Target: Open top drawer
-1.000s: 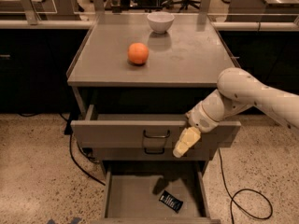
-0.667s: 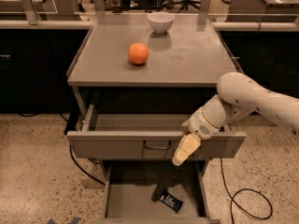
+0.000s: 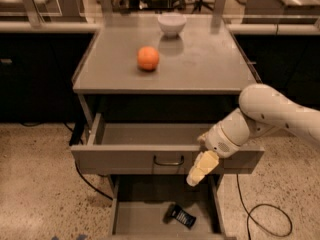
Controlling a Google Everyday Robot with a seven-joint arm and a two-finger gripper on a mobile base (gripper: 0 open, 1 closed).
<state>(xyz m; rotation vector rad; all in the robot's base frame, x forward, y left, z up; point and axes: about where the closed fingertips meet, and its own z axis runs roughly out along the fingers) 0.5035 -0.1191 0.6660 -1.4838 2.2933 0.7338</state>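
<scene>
1. Gray metal makes up the cabinet, and its top drawer stands open, the front well out from under the tabletop and the gray inside of the tray in view behind it.
2. A small dark wire handle sits at the centre of that drawer front.
3. The gripper, pale yellow, hangs tip-down in front of the drawer front, just to the right of the handle and apart from it; its lower end reaches below the front's bottom edge.
4. Whether the gripper is wide or narrow cannot be told from this angle, and nothing shows in its hold.
5. The white arm comes in from the right and bends down to the gripper over the drawer's right front corner.
6. An orange rests on the tabletop left of centre; a white bowl stands near the back edge, well apart from it.
7. Below, a lower drawer is also open, with a small dark object lying tilted in it.
8. A black cable loops on the speckled floor at the right.
</scene>
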